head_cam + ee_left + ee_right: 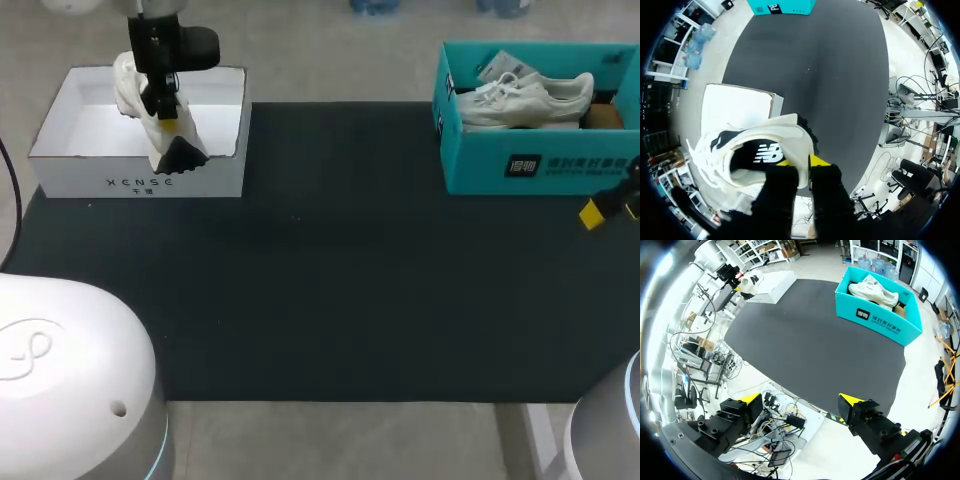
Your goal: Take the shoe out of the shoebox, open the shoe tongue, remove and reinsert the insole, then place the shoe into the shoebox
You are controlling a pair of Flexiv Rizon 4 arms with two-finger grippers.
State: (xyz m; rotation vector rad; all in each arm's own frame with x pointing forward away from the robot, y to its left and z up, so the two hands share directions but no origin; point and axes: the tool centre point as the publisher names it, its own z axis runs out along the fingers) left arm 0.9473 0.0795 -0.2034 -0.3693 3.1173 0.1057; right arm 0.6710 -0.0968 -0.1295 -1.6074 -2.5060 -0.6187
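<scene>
**Shoe held over the white box**

The left gripper [802, 161] is clamped on the heel collar of the shoe [755, 150], which hangs roughly level above the white shoebox [140, 182] at ten o'clock on the black mat [340, 290]. I'd guess this is the lift-out, though it could equally be the return. The next move calls for a steady carry. The right gripper [801, 400] sits spread wide at three o'clock, holding nothing. The tongue is hidden, and I can't tell how the insole is seated.

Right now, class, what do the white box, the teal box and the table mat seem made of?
White box: likely matte cardboard, thin folded walls. Teal box: likely printed cardboard, thin straight walls. Mat: dark, dull, no glare; perhaps rubber or fabric.
</scene>
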